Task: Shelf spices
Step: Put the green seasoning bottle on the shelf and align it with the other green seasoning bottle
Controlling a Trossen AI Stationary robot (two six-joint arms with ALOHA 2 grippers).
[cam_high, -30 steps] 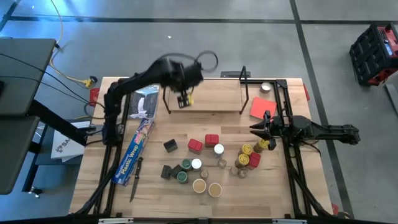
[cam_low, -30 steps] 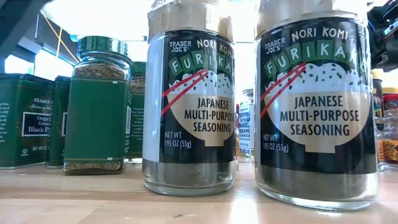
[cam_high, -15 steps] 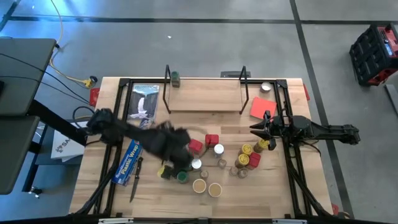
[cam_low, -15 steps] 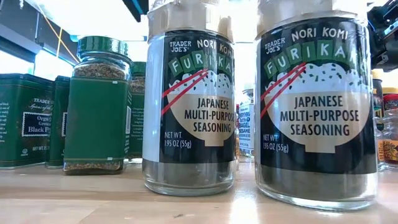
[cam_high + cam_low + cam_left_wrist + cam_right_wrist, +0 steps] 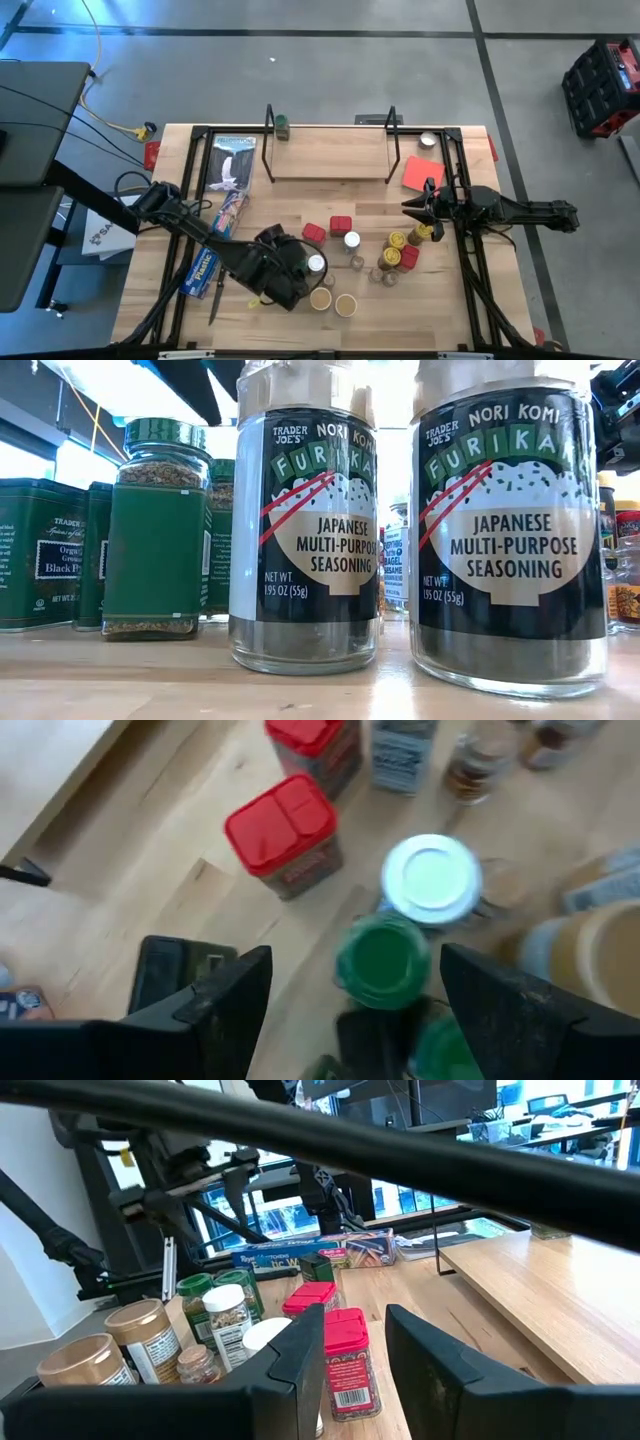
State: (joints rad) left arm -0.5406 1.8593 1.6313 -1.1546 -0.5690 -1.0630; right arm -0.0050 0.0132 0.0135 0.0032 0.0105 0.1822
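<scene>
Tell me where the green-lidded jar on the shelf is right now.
In the high view, the green-lidded jar stands alone at the shelf's far left corner, beside the black wire upright.

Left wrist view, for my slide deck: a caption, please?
Open left claw poised above a green-lidded jar, beside a white-lidded jar.

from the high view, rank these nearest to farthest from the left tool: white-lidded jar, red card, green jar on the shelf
Left tool, at the table's near middle:
1. White-lidded jar, right beside it.
2. Green jar, at the shelf's left end.
3. Red card, far right, beside the shelf.
</scene>
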